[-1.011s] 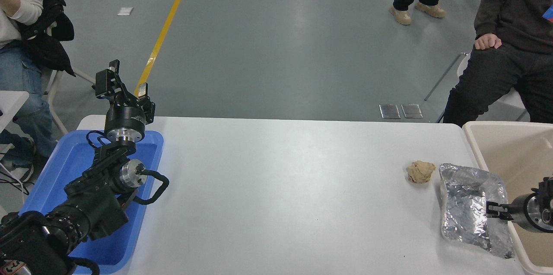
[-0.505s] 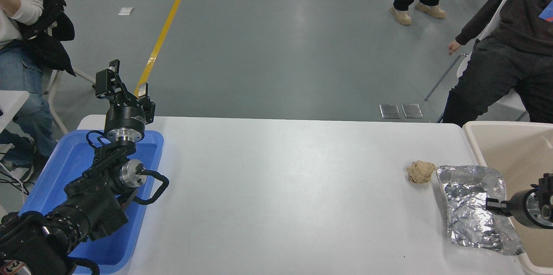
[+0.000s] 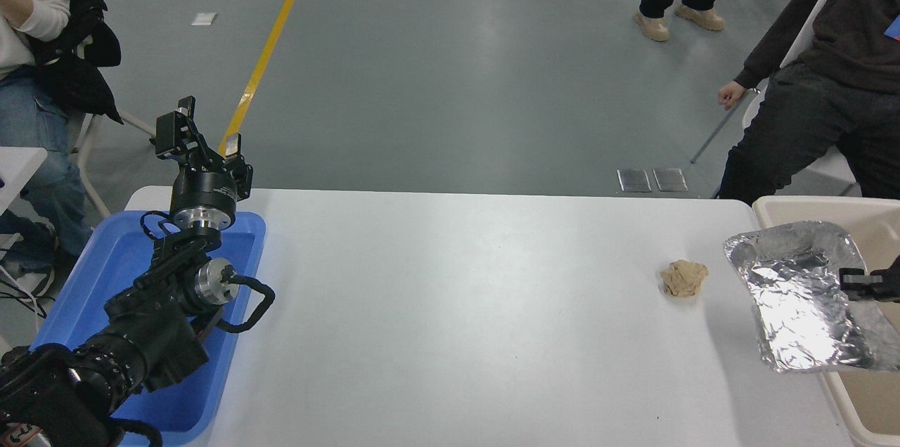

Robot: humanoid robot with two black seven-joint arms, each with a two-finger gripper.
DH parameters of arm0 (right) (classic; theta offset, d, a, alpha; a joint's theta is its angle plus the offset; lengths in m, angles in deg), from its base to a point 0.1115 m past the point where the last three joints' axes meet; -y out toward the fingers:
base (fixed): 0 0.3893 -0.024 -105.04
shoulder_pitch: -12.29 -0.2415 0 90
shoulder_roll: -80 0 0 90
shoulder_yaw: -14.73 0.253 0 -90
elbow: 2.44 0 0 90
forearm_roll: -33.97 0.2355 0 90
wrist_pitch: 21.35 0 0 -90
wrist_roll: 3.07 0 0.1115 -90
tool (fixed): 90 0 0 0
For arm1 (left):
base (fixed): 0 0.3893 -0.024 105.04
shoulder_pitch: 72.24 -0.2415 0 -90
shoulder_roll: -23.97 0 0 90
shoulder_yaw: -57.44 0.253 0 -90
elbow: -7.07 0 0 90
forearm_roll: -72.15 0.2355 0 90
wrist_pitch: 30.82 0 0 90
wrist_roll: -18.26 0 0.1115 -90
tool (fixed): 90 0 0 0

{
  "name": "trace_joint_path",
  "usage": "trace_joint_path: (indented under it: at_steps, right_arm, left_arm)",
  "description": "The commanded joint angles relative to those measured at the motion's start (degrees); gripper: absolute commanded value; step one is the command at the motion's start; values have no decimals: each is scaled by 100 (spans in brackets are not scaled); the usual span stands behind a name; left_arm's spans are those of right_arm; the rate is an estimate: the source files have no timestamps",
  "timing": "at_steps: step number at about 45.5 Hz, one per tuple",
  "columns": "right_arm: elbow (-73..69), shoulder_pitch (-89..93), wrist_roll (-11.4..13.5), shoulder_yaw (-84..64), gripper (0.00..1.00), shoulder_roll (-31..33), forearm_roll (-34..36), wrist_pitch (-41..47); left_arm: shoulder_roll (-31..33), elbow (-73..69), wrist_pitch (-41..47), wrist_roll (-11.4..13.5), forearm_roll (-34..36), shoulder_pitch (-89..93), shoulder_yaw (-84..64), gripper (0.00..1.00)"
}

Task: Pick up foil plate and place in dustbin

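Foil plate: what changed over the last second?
The right gripper, shut on the foil plate, has lifted it off the table and carried it right and away, over the dustbin rim. The paper wad, the blue tray and the parked left gripper stayed put.

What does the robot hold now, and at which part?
The right hand holds the foil plate by its right rim, over the dustbin edge. The left hand holds nothing.
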Motion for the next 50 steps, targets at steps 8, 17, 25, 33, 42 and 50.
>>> trace_joint_path:
  at_steps: [8,17,25,33,42,50]
  right_arm:
    - [-825,-3758,-279,-3108,0,-836,111,699]
    - [-834,-4479,-403,-3698,0,-1268,516,910]
    - [-843,-4603,-394,-3689,0,-1338,516,1068]
    - [-825,-4577,-385,-3655,0,-1303,525,1033]
    - [-501,-4164,-341,-3611,0,-1066,498,946]
    - [650,-3146,-350,-3120,0,-601,472,884]
  left_arm:
    - [0,0,0,-8,3,0,4,100]
    - [0,0,0,-8,3,0,13,100]
    - [0,0,0,-8,3,0,13,100]
    - [0,0,0,-8,3,0,13,100]
    - [0,0,0,-8,3,0,13,100]
    - [0,0,0,-8,3,0,13,100]
